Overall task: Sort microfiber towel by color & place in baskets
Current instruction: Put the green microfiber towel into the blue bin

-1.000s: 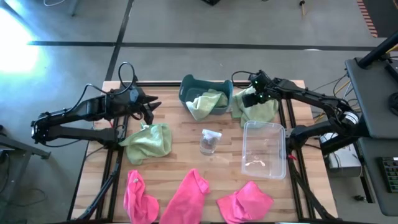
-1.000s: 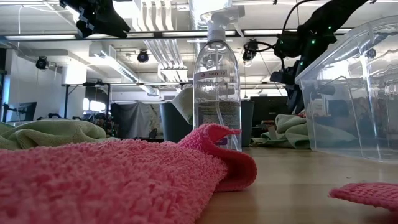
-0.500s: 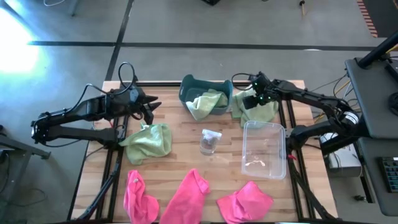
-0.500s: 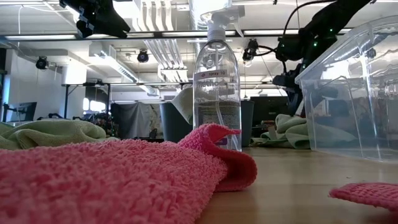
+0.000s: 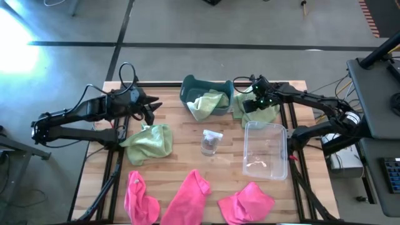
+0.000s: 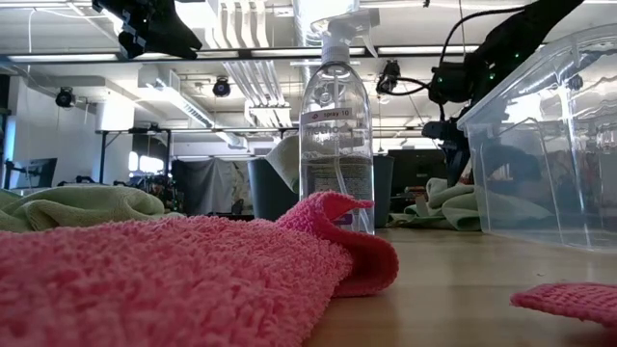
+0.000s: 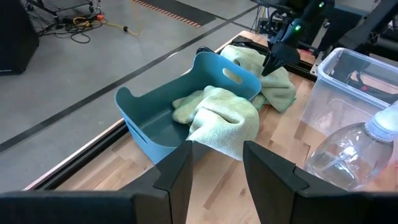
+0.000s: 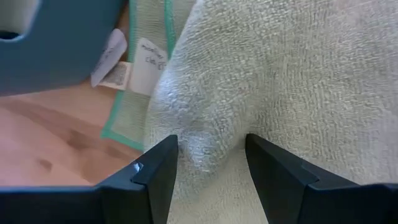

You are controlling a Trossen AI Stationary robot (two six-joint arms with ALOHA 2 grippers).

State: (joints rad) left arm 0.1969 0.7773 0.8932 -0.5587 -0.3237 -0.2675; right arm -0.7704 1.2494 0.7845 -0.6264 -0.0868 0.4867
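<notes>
Right gripper (image 8: 208, 163) is part open above the green towel (image 8: 292, 74) beside the teal basket (image 5: 201, 85). Left gripper (image 7: 216, 163) hangs open, nothing in it.

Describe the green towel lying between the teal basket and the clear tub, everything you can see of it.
The green towel is pale green, looped microfiber with a darker green stitched hem and white sewn-in labels. It lies crumpled in folds on the wooden table at the far edge, beside the teal basket and just behind the clear tub. The right pincer is open, its fingers still above the cloth; it is not yet pinched.
</notes>
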